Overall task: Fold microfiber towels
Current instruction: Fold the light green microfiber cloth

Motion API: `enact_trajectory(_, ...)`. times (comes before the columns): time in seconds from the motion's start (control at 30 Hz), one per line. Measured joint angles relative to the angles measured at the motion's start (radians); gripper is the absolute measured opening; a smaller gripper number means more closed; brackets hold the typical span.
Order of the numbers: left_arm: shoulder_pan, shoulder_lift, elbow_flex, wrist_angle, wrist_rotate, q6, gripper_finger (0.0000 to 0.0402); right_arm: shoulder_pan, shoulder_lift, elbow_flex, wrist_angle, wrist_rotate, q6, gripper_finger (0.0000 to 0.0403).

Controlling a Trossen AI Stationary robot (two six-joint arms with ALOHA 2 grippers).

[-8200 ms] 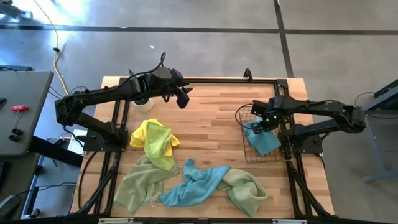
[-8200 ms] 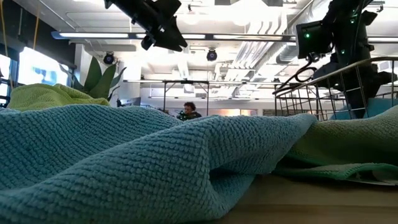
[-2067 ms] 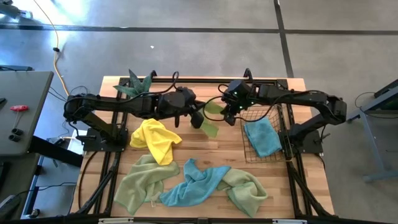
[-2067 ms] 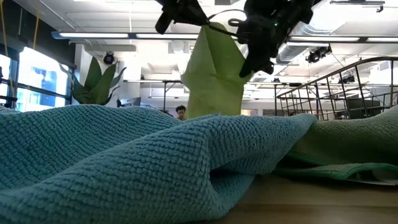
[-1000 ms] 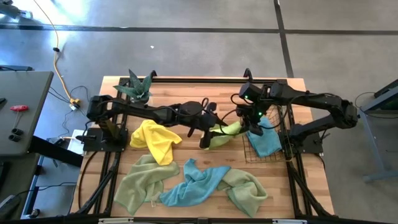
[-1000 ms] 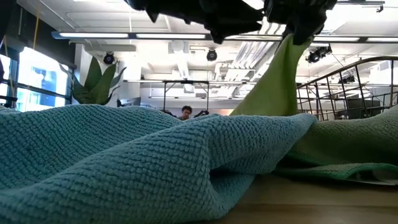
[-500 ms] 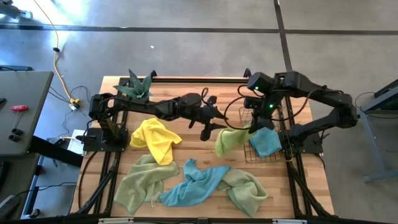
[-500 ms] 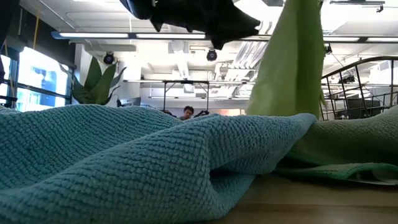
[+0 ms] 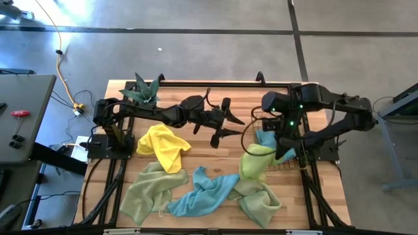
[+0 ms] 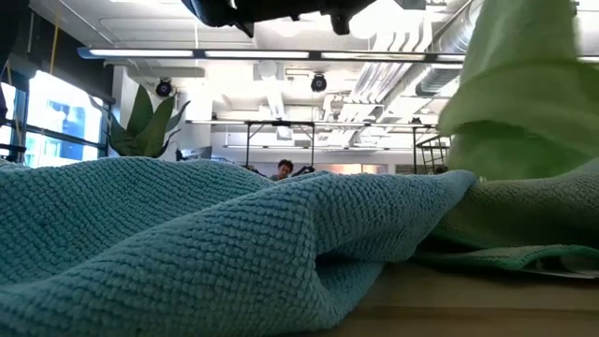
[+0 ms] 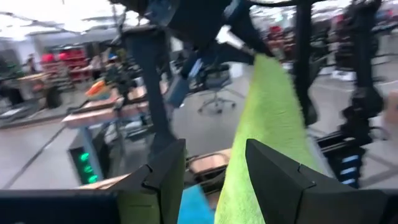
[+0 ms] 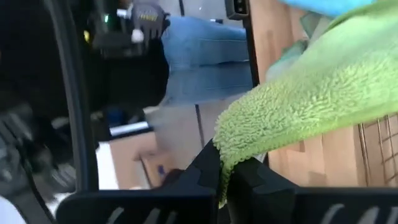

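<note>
- The right hand (image 12: 225,163) was pinched shut on an edge of a lime-green towel (image 9: 253,162), which hung limp below it.
- The cloth looked light, soft and floppy; it would drape wherever unsupported, so a corner or hem seemed the best hold.
- The left hand (image 9: 225,121), partly open and empty, hovered well apart, over the bare wooden counter (image 9: 196,95).
- Beneath the hanging cloth lay another green towel (image 9: 261,199) and a light-blue towel (image 9: 204,193); a yellow towel (image 9: 162,144) lay beyond the left hand.
- A wire basket (image 9: 269,119) stood beside the right hand.
- The room behind showed bright ceiling lights.
</note>
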State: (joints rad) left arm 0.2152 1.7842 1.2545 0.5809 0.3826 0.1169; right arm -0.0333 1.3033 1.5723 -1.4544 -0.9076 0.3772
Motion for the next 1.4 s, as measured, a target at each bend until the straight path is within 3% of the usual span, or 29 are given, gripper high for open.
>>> enact_trajectory(0.37, -0.006, 0.043, 0.001, 0.107, 0.074, -0.066, 0.0156, 0.050, 0.048, 0.000, 0.116, 0.227, -0.257, 0.0000)
enact_trajectory(0.57, -0.006, 0.056, 0.008, 0.127, 0.158, -0.106, 0.0156, 0.049, 0.116, 0.015, 0.153, 0.281, -0.400, 0.0000)
enact_trajectory(0.87, -0.007, 0.058, 0.012, 0.098, 0.175, -0.131, 0.0156, 0.054, 0.248, 0.237, 0.045, 0.621, -0.724, 0.0000)
enact_trajectory(1.13, 0.001, 0.058, 0.012, 0.081, 0.176, -0.123, 0.0156, 0.090, 0.392, 0.514, -0.124, 0.566, -0.691, 0.0000)
enact_trajectory(1.4, -0.009, 0.058, 0.012, 0.074, 0.302, -0.148, 0.0156, 0.122, 0.441, 0.531, -0.119, 0.575, -0.674, 0.0000)
